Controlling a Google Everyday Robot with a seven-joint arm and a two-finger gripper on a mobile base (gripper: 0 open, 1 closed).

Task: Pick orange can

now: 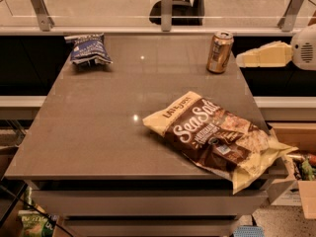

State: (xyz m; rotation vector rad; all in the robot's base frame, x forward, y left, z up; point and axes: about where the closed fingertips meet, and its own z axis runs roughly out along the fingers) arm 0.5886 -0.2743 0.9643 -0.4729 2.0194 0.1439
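Nearest the camera, the big brown-and-yellow chip bag (217, 139) lies flat on the table (98, 112), in front of the orange can (219, 52) and well apart from it, its crumpled end hanging over the table edge on the can's side. Farther back, the orange can stands upright near the far right corner of the table, close to both the far edge and the side edge, with bare surface all round it. Just beside the can, out past the side edge and at about the can's height, the end effector (243, 59) points at it; a clear gap separates the two, so it has hold of nothing, and how far open it stands cannot be told. Level with the can but far across the table lies a small blue bag (88, 49), out of the way. The likely trouble is the can itself: it is tall, narrow and probably light, so a sideways approach that comes in off-centre or too narrow could nudge it over, and a toppled can could roll off either nearby edge.
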